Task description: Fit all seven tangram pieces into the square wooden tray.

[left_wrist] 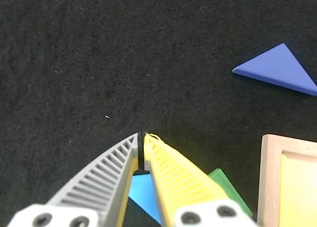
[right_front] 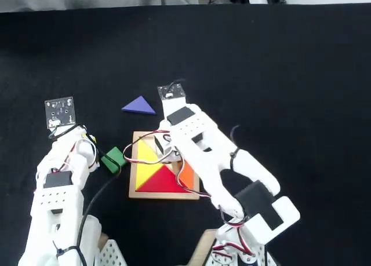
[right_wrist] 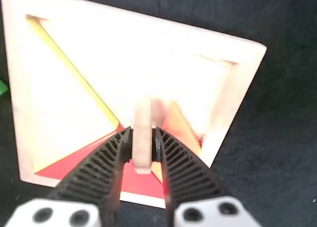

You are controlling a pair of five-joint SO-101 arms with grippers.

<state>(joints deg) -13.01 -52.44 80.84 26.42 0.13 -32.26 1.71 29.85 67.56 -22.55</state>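
- The right gripper [right_wrist: 142, 134] has its 2 black fingers [right_wrist: 106, 162] clamped on a pale piece [right_wrist: 142, 138], which stands on edge between them.
- That pale piece is held over the middle of the wooden tray [right_wrist: 237, 83]. I cannot tell whether its lower edge touches the tray floor.
- 3 pieces lie flat inside the tray, and the yellow and red ones meet near its centre.
  - A yellow triangle [right_front: 145, 156] is on the side toward the left arm.
  - A red triangle [right_front: 162, 182] runs along the side nearest the arm bases.
  - An orange piece [right_front: 188, 173] is on the side under the right arm.
- The part of the tray floor farthest from the arm bases is bare wood.
- The left gripper [left_wrist: 140, 137] has 1 grey finger [left_wrist: 109, 172] and 1 yellow finger [left_wrist: 173, 172], pressed together tip to tip. It sits low over the black cloth [right_front: 290, 75] that covers the table.
- A light-blue piece [left_wrist: 143, 195] lies flat on the cloth under those 2 fingers.
- A green piece [right_front: 114, 159] lies just beside the light-blue one, between the left gripper and the tray's rim.
- A blue triangle [right_front: 139, 106] lies alone on the cloth, near the tray's far corner on the left arm's side and clear of both grippers.
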